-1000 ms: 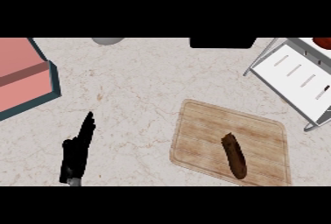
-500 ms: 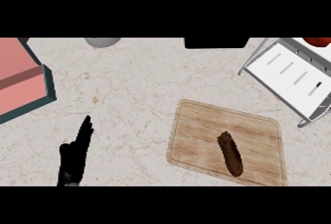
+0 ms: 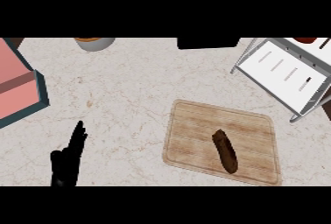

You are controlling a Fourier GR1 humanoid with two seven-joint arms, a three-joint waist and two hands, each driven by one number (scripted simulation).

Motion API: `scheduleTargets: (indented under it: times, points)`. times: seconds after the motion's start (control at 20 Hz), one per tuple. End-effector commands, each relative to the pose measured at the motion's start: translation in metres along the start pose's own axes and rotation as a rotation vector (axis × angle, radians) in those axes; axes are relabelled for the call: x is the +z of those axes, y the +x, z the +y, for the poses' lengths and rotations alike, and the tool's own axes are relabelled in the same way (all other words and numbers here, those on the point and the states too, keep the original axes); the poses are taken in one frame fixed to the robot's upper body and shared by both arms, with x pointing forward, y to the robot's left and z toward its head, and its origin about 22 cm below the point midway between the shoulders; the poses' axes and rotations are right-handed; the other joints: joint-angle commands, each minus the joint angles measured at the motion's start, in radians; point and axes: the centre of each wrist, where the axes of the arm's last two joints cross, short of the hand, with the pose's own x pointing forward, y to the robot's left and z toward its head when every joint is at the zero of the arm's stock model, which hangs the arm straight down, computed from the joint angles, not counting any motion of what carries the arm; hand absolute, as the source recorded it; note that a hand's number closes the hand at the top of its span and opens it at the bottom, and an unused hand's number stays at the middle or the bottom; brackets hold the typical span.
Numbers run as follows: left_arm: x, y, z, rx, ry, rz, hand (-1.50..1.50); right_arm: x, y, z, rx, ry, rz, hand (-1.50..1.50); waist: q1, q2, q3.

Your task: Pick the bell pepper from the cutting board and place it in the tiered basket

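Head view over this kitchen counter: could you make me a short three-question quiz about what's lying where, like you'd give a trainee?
1. True or false: the dark brown item lies on the wooden cutting board.
2. Where does the white tiered basket show? A) upper right B) lower left C) centre
3. Fill in: the one hand in view, the left hand, has its fingers ____ and holds nothing.

Key
1. True. It lies lengthwise on the board's middle; it looks long and brown rather than like a typical bell pepper.
2. A. It stands beyond the board's far right corner.
3. Straight. It rests near the lower left edge, apart from the board.
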Motion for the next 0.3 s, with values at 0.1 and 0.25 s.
scheduleTargets:
  times: [0.1, 0.25]
  points:
    - [-0.001, -0.008, 0.006, -0.016, 0.001, 0.025, 0.0, 0.008, -0.016, -0.113, 0.027, 0.031, -0.017, -1.5, -0.016, 0.002, -0.001]
    - [0.005, 0.001, 0.005, -0.017, -0.012, -0.002, 0.0, 0.018, -0.03, -0.157, -0.007, 0.076, -0.033, -1.5, 0.01, 0.005, 0.0]
